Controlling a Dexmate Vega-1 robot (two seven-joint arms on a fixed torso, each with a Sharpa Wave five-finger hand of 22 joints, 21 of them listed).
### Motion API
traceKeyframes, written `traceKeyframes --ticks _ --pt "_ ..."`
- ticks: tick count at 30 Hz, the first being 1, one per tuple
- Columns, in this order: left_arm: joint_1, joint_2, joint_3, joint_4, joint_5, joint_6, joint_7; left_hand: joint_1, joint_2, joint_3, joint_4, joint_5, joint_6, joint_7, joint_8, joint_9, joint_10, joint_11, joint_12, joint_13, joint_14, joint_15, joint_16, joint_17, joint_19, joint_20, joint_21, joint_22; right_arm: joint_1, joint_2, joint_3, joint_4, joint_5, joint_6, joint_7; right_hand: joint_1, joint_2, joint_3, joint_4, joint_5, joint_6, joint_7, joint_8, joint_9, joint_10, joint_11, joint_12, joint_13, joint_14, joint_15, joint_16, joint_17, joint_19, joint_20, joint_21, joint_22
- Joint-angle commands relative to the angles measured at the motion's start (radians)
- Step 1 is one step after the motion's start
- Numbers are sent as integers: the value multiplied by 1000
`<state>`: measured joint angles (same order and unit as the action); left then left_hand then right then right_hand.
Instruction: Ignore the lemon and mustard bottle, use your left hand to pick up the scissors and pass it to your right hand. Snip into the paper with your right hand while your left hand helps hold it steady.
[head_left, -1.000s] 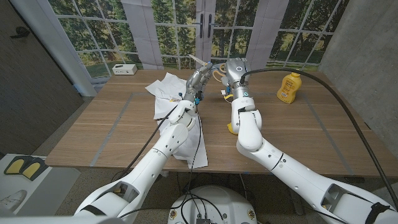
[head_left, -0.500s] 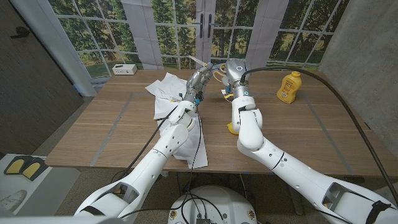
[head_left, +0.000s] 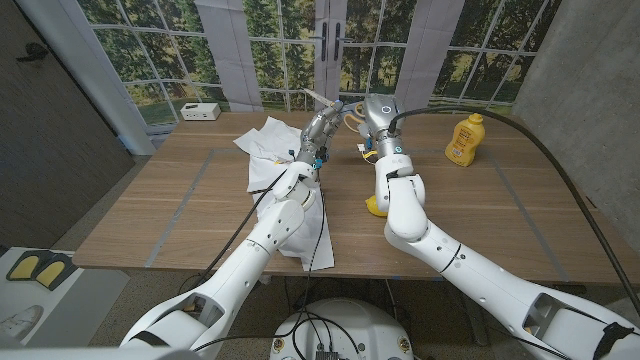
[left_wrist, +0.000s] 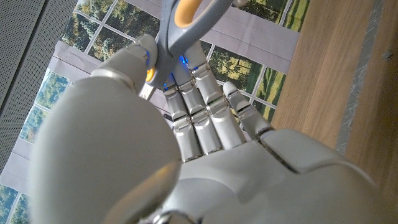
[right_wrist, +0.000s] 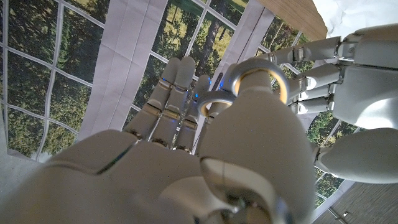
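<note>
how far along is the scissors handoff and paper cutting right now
Done: the left hand has lifted the scissors off the table. In hand: the handoff, with the right hand up against the scissor handles, its thumb at a handle ring in the right wrist view. Left: release by the left hand, then steadying and snipping the paper, which looks uncut.

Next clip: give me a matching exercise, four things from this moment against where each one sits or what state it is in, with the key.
Things:
1. scissors
2. mustard bottle
3. lemon
4. paper

Places or states:
A. spread crumpled on the table under the left arm
B. upright on the table's far right part
C. held up off the table in the left hand, the right hand right beside it
D. on the table, partly hidden by the right arm

Pairs: 1-C, 2-B, 3-D, 4-A
</note>
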<state>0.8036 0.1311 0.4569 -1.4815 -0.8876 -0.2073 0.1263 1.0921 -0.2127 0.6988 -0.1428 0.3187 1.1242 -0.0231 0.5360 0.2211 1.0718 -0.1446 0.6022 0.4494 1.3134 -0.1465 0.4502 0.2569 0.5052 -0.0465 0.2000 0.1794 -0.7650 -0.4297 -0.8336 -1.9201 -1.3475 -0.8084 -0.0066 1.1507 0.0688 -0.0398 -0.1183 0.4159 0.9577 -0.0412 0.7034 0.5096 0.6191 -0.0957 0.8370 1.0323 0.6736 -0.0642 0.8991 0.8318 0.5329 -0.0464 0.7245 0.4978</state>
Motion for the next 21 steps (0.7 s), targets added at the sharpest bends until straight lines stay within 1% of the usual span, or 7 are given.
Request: traceKeyframes --ticks 1,3,5,8,14,17,21 --pt "-3 -11 -3 20 -13 -9 -23 49 69 10 12 -5 77 -66 -3 4 36 -42 9 4 97 -91 7 1 1 -142 2 1 -9 -18 11 -14 43 27 -25 34 22 -5 -2 10 -1 6 6 10 65 -51 144 -5 7 -155 16 6 -3 -46 16 17" --pt "-2 -11 -4 22 -15 -11 -27 49 71 10 12 -7 78 -67 -3 4 36 -43 10 5 96 -91 7 0 1 -143 2 1 -10 -19 13 -18 50 28 -25 34 23 -5 -2 13 -4 6 8 16 62 -51 144 -4 5 -155 21 6 -6 -47 23 23" --pt "-2 -11 -4 28 -17 -16 -40 37 75 5 18 -24 77 -68 -17 -13 34 -41 5 -4 95 -90 6 -2 -5 -144 -1 1 -9 -20 14 -18 54 27 -24 34 24 -5 -2 15 -4 5 8 17 62 -48 143 -8 3 -155 25 7 -10 -46 30 29" --pt "-4 -12 -3 36 -17 -23 -54 -41 51 -4 33 -69 62 -87 -73 -42 29 -56 -16 -34 60 -90 -53 -23 -15 -144 -4 -1 -9 -23 19 -24 74 33 -22 35 25 -5 -1 18 -3 3 7 16 66 -50 140 -17 1 -155 29 7 -13 -46 36 35" --pt "-10 -6 2 52 -4 -37 -81 -141 33 -26 23 -96 9 -111 -145 -36 -23 -59 -67 -70 2 -87 -172 -48 -34 -147 -11 -5 -6 -27 20 -27 84 25 -11 35 26 -7 -1 22 -2 5 7 18 70 -50 140 -25 2 -156 39 7 -16 -45 46 36" --pt "-16 -3 7 68 8 -54 -109 -218 23 -59 3 -91 -44 -131 -185 -33 -93 -62 -133 -115 -65 -86 -251 -59 -50 -148 -13 -6 -6 -29 24 -32 97 22 -5 36 27 -8 -1 25 0 4 5 15 70 -51 142 -25 2 -156 44 7 -18 -45 51 36" --pt "-22 2 13 78 30 -72 -124 -284 16 -113 -16 -80 -95 -153 -216 -32 -136 -62 -195 -156 -123 -85 -267 -61 -50 -149 -13 -7 -10 -33 34 -43 125 24 -10 36 27 -9 -1 28 0 5 7 19 70 -49 145 -24 2 -156 49 6 -21 -44 55 35"
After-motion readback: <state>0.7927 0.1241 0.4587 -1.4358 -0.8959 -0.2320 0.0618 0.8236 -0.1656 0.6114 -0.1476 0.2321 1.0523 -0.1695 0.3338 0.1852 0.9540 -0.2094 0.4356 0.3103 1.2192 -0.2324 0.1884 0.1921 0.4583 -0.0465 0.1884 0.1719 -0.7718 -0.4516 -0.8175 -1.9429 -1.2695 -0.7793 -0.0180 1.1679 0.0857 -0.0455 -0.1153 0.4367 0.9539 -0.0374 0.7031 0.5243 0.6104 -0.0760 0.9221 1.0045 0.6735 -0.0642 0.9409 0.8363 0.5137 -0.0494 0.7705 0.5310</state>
